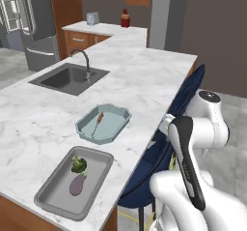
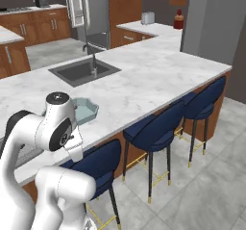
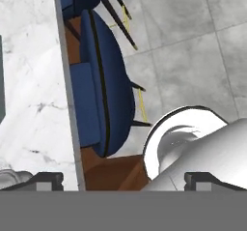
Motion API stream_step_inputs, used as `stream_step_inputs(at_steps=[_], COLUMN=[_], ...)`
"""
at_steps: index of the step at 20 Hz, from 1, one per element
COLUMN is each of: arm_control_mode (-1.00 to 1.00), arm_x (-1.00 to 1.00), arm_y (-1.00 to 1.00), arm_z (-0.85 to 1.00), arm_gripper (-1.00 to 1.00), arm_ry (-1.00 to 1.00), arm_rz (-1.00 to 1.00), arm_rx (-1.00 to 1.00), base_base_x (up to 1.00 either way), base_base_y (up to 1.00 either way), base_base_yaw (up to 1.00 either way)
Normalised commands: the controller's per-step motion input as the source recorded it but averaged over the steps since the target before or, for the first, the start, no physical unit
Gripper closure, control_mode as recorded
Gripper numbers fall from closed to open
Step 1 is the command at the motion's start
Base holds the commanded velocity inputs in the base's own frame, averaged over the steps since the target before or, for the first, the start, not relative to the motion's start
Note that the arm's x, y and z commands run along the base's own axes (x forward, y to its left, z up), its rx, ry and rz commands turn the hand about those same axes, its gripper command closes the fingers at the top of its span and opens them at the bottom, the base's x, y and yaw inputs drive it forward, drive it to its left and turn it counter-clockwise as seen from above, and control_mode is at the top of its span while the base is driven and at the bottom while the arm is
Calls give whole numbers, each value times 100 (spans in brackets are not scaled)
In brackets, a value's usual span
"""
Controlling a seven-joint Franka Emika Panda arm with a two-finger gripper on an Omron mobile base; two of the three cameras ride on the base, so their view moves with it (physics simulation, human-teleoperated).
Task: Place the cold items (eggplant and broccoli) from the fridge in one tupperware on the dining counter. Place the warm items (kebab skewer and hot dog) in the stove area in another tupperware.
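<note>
We record, in the lower left of the left base view, a flat grey rectangular tupperware [image 1: 53,194] with rounded corners on the marble dining counter [image 1: 144,80]; inside it lie a knobbly green broccoli [image 1: 78,165] and, just below it, a smooth purple eggplant [image 1: 78,183], close together. Above it, toward the frame's centre, we note a pale blue-green tupperware [image 1: 120,114] of octagonal outline with a raised rim, holding a thin kebab skewer [image 1: 98,122] with a reddish end, laid lengthwise. In the right base view that pale tupperware [image 2: 89,111] shows at centre left, partly behind the white arm. The counter is white stone with grey veining, glossy, with a dark recessed sink [image 1: 67,78] and a curved dark faucet [image 1: 84,61] in the upper left. Upholstered navy stools [image 2: 156,133] on slim dark legs line the counter's edge over a grey tiled floor. A steel fridge [image 1: 36,27] stands at upper left, beside wooden cabinets. In the hand view the gripper [image 3: 123,180] sits at the bottom, fingertips spread wide and empty, looking down on a navy stool and the counter's edge.
</note>
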Motion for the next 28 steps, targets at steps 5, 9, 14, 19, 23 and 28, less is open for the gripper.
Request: stream_step_inputs(at_steps=[5,9,14,19,23,28], arm_control_mode=[100,100,100,100,100,100], arm_x=[0,0,0,0,0,0], arm_y=[0,0,0,0,0,0], arm_z=[0,0,0,0,0,0], arm_gripper=[-100,-100,-100,-100,-100,-100], arm_ry=[0,0,0,0,0,0], arm_rz=[0,0,0,0,0,0], arm_rx=[0,0,0,0,0,0], base_base_x=[-78,-84,-70,-81,-36,5], base_base_y=[7,34,100,100,100,100], base_base_yaw=[55,59,29,26,17,1])
